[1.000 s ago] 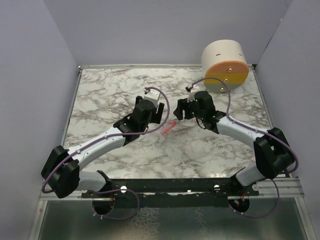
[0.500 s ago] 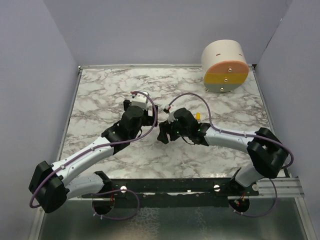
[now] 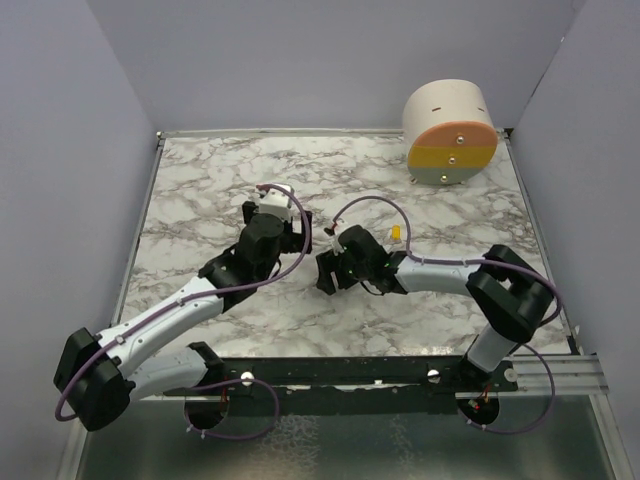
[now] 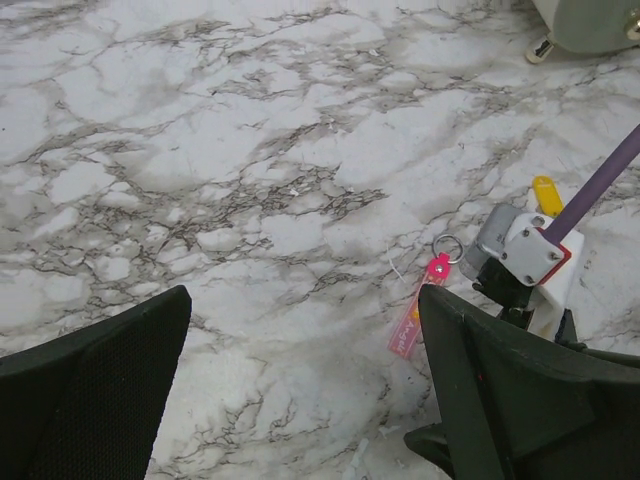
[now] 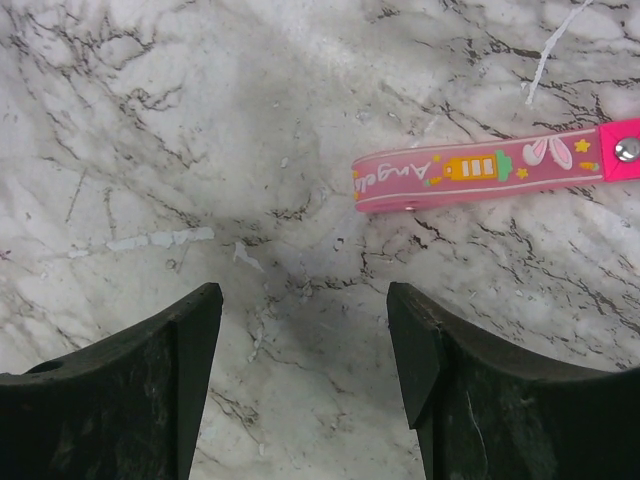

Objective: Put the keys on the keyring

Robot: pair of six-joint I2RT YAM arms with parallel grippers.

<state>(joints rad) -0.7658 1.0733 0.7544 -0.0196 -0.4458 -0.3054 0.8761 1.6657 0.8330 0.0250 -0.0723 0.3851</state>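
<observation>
Hovering near pink keyring (image 5: 480, 168), right gripper (image 5: 302, 345) fingers spread, empty; should centre over the strap before pinching. Left gripper (image 4: 300, 345) likewise spread.

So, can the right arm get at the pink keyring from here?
Probably yes. The right pincer is open, and the pink keyring lies flat on the table just ahead of its fingertips, off to one side, nothing between.

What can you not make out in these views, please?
- Pink tag: right wrist view, ring end cut off by the right edge; top view, hidden under the right gripper.
- Yellow key: left wrist view, lower end behind the right arm; top view, too small.
- Ring: left wrist view, too small for detail.
</observation>
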